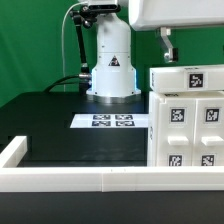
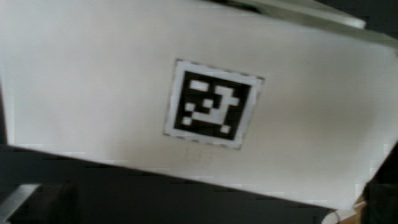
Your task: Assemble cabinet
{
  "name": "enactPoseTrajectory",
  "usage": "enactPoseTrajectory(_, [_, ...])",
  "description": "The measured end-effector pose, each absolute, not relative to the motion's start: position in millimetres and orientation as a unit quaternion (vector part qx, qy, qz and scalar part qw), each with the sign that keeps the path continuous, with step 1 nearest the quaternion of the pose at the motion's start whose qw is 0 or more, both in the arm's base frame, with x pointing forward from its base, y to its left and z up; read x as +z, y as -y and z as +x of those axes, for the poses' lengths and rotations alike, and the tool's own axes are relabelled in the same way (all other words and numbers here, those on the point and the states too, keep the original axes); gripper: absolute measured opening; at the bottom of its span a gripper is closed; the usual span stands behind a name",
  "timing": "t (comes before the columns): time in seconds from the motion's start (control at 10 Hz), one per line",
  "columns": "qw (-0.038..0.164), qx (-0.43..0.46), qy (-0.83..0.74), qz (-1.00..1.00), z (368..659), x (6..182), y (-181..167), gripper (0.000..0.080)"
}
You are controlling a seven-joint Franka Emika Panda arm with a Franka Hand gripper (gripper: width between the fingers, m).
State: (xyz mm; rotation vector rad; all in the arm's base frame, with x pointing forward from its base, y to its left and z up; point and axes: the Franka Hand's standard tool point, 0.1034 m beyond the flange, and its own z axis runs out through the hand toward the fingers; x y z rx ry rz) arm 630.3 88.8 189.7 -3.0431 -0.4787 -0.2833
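Observation:
The cabinet [image 1: 186, 115] is a large white box with several black-and-white tags, standing at the exterior view's right on the black table. My gripper [image 1: 167, 56] hangs just above its top, near the top's middle, and touches nothing. In the wrist view a white face of the cabinet [image 2: 98, 95] with one square tag [image 2: 215, 101] fills most of the picture. My gripper [image 2: 205, 215] is open and empty. Its dark fingertips [image 2: 18, 205] show only at the picture's far corners, over the black table.
The marker board [image 1: 112, 121] lies flat on the table in front of the robot's white base [image 1: 112, 70]. A low white rail [image 1: 90, 180] edges the table along the front and the exterior view's left. A black cable runs behind the base.

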Motion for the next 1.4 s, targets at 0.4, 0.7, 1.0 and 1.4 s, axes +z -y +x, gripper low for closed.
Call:
enactPoseTrajectory(0.4, [0.007, -0.083, 0.307, -0.948, 627, 188.0, -85, 0.0796])
enactPoseTrajectory(0.7, [-0.014, -0.085, 0.436, -0.896, 628, 186.8, -82, 0.0796])
enactPoseTrajectory(1.0, [-0.038, -0.078, 0.571, -0.816, 609, 192.1, -79, 0.0796])
enactPoseTrajectory(1.4, [-0.052, -0.062, 0.640, -0.764, 608, 186.0, -83, 0.0796])
